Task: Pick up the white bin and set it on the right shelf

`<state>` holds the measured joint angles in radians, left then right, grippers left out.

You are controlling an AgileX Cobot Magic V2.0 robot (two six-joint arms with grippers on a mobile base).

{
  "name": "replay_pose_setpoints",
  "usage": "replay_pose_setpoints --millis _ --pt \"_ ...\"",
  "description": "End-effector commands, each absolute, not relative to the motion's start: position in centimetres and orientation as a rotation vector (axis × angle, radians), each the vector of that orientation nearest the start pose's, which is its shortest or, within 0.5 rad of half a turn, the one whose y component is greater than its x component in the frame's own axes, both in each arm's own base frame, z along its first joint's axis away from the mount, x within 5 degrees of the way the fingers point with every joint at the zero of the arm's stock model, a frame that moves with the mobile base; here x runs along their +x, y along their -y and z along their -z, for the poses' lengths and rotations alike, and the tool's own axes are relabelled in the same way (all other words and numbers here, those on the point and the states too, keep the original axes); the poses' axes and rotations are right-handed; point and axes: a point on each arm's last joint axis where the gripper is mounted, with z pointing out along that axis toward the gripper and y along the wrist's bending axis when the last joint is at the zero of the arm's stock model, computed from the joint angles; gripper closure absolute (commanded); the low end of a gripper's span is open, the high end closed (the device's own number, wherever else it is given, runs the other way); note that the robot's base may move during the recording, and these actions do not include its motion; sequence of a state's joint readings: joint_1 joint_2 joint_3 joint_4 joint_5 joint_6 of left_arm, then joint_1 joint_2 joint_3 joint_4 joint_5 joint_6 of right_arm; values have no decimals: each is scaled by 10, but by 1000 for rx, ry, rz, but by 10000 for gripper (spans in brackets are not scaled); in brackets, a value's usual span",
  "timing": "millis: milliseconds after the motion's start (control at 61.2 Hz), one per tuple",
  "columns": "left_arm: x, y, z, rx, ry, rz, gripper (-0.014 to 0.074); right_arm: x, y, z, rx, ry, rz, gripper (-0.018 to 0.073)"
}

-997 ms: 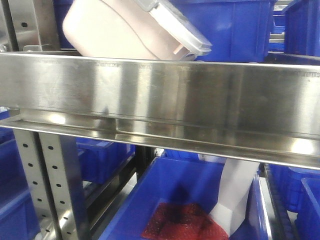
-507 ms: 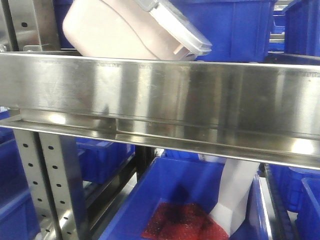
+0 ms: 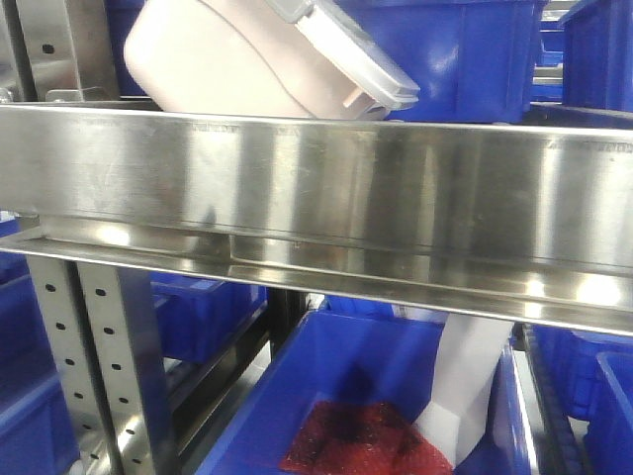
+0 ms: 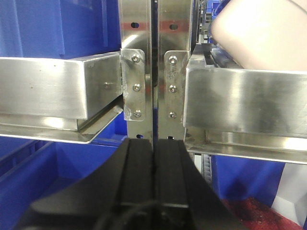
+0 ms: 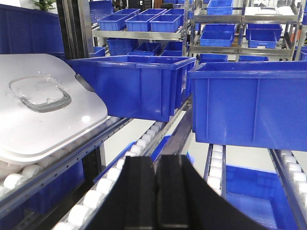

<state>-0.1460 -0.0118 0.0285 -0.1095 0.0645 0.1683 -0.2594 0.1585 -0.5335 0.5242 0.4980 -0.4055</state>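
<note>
Your white bin (image 3: 247, 64) sits tilted on the steel shelf (image 3: 316, 188) beside blue crates (image 5: 139, 84). Both pincers, left (image 4: 154, 191) and right (image 5: 156, 191), are pressed together, empty.

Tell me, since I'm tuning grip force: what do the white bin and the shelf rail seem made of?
White bin: apparently smooth, matte moulded plastic, pinkish body with rounded corners; its lid is glossier, showing glare. Shelf rail: polished metal, likely stainless steel, with mirror-like streaked reflections.

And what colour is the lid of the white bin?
Light grey-white; the right wrist view shows the lid of the white bin best.
</note>
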Motion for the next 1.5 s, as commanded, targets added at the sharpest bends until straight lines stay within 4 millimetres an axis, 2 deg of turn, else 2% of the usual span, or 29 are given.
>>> replay_pose_setpoints --millis 0,114,294,556,801,1488 --pt "55 8 -204 140 -1461 85 715 34 -8 -352 84 -1454 35 490" --pt "55 8 -204 140 -1461 85 715 40 -1 -342 121 -1441 90 490" --pt "55 8 -204 140 -1461 85 715 48 9 -311 199 -1437 144 490" --pt "55 8 -204 140 -1461 85 715 51 8 -261 117 -1360 109 490" --pt "55 8 -204 140 -1461 85 715 53 9 -215 128 -1368 106 490" --pt "55 8 -204 140 -1461 85 715 53 9 -214 128 -1391 103 490"
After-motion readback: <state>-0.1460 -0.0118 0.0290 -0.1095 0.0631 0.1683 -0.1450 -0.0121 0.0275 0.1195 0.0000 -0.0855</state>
